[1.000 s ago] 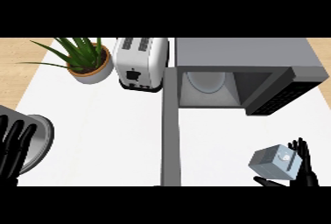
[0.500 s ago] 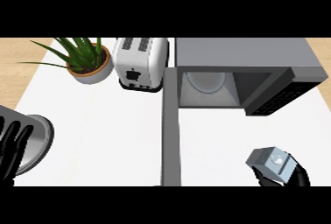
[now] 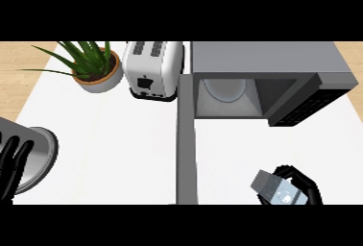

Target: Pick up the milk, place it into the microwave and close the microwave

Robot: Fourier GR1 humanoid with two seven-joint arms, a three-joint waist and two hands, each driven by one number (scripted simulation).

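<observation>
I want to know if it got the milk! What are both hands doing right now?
Left hand: open, fingers straight, resting at the left edge, holding nothing.
Right hand: closed around the milk.

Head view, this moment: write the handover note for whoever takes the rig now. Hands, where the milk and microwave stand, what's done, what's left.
Right hand: curled round the milk, low at the view's right edge, in front of the microwave.
Left hand: open, resting at the view's left edge by a grey round dish.
Microwave: door swung wide open, cavity showing a turntable plate, no milk inside.
Done: milk grasped.
Left: carry it into the cavity, let go, close the door.
</observation>
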